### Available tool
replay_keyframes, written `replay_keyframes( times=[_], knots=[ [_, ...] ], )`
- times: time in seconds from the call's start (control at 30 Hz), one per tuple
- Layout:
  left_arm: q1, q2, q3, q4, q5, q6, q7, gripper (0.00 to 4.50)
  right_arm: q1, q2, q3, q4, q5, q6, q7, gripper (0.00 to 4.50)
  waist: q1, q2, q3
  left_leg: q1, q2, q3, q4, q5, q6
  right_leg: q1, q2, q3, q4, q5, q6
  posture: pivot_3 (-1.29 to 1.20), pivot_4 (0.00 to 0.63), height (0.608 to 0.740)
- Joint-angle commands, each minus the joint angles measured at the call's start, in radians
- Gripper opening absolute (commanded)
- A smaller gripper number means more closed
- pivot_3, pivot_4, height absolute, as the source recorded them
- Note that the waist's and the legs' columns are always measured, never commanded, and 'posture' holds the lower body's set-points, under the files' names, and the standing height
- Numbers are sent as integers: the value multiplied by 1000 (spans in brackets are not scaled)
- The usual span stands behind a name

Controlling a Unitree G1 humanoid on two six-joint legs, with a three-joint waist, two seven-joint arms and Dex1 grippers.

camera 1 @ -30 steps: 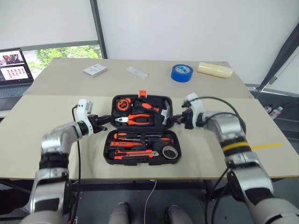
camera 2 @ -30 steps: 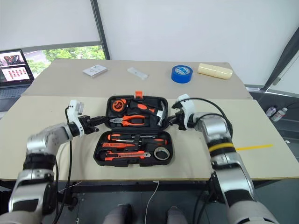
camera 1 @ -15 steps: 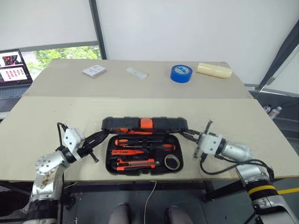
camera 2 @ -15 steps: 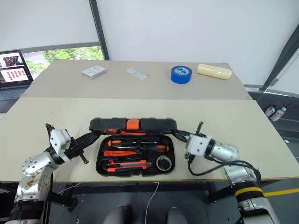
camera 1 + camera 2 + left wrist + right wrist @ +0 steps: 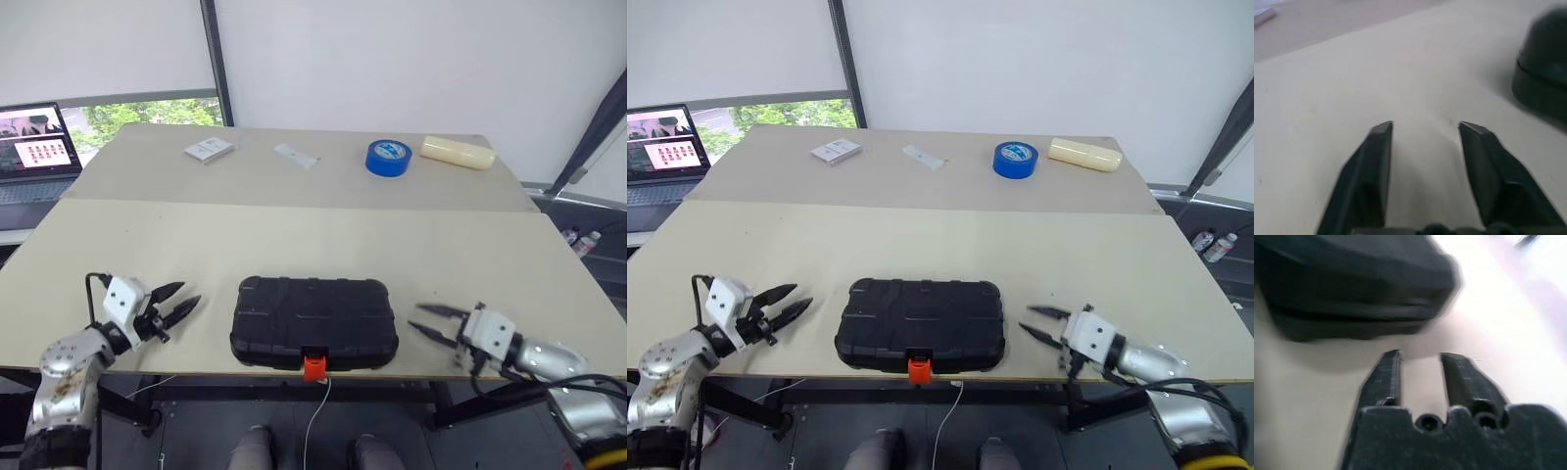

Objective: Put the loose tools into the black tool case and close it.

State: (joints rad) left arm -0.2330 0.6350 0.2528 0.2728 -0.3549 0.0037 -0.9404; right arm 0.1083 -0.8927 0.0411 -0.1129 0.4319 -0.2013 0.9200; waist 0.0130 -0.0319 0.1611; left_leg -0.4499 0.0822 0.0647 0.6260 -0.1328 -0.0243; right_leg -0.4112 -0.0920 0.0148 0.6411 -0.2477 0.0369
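The worktop (image 5: 294,235) ran wide, its near edge cutting across the bottom of the head views. The case (image 5: 313,321) lay shut and flat near that edge, between the two arms, its long axis running left to right and its orange latch (image 5: 313,366) hanging over the near edge. With the lid down, nothing of the tools inside could be seen. In the right wrist view the case (image 5: 1352,289) was a dark blur, and in the left wrist view only a rounded corner of it (image 5: 1542,73) showed, cut off by the frame.

The left pincer (image 5: 176,300) hovered just left of the case, fingers parted and empty, pointing toward it. The right pincer (image 5: 428,320) sat just right of the case, fingers parted a little less and holding nothing, pointing left.

Far back lay a blue tape roll (image 5: 389,157), a pale yellow block (image 5: 457,152) to its right, and two white cards (image 5: 210,149) (image 5: 295,156). A laptop (image 5: 34,147) was cut off at the far left.
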Motion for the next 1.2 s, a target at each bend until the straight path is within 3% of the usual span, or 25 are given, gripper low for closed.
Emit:
replay_keyframes(
  times=[0.03,0.1,0.37,0.53,0.7,0.77,0.9,1.03,1.2],
  knots=[
    [-155,-12,-85,50,19,66,-33,724,65,-53,17,-226,139,248,41,7,2,-1,0,0,0,0,0,0,-1,0,0,0,0,-2,3,0,150,740],
    [-231,-16,-137,110,45,84,-68,51,55,-43,57,-269,114,300,48,0,0,-2,-1,1,0,-1,1,-1,-2,2,1,-1,0,-1,3,0,150,740],
    [-406,-24,-297,357,149,72,-238,18,-195,103,160,-224,-38,376,5,0,-16,-5,0,4,0,-1,0,-1,-2,2,2,-1,-1,-2,3,0,150,740],
    [-402,-7,-291,372,135,95,-317,18,-333,182,170,-82,-142,326,0,0,-16,-6,1,-2,0,-2,1,1,1,-4,2,0,0,0,4,0,150,740],
    [-318,15,-214,267,63,158,-334,18,-476,256,172,146,-253,220,-19,0,-20,-6,1,-7,0,-1,1,3,5,-10,2,0,3,5,6,0,150,740],
    [-255,28,-131,174,-22,217,-324,18,-540,291,153,265,-275,166,-36,0,-25,-6,1,-7,0,-1,1,3,5,-10,2,0,3,5,5,0,150,740],
    [-231,62,-18,91,-75,242,-243,18,-540,299,112,325,-241,98,18,0,-21,-7,2,-7,1,-2,1,3,5,-10,3,-1,4,7,2,0,150,740],
    [-214,103,-76,-191,-194,441,-313,18,-428,278,53,250,-144,83,107,0,-6,-7,2,-9,0,-3,1,3,5,-9,2,-1,3,6,3,0,150,740],
    [-283,15,-234,-296,-166,511,-257,18,-329,272,44,122,-88,162,134,0,-1,-5,2,-8,-2,-1,1,3,5,-8,1,0,2,6,5,0,150,740]
  ],
)
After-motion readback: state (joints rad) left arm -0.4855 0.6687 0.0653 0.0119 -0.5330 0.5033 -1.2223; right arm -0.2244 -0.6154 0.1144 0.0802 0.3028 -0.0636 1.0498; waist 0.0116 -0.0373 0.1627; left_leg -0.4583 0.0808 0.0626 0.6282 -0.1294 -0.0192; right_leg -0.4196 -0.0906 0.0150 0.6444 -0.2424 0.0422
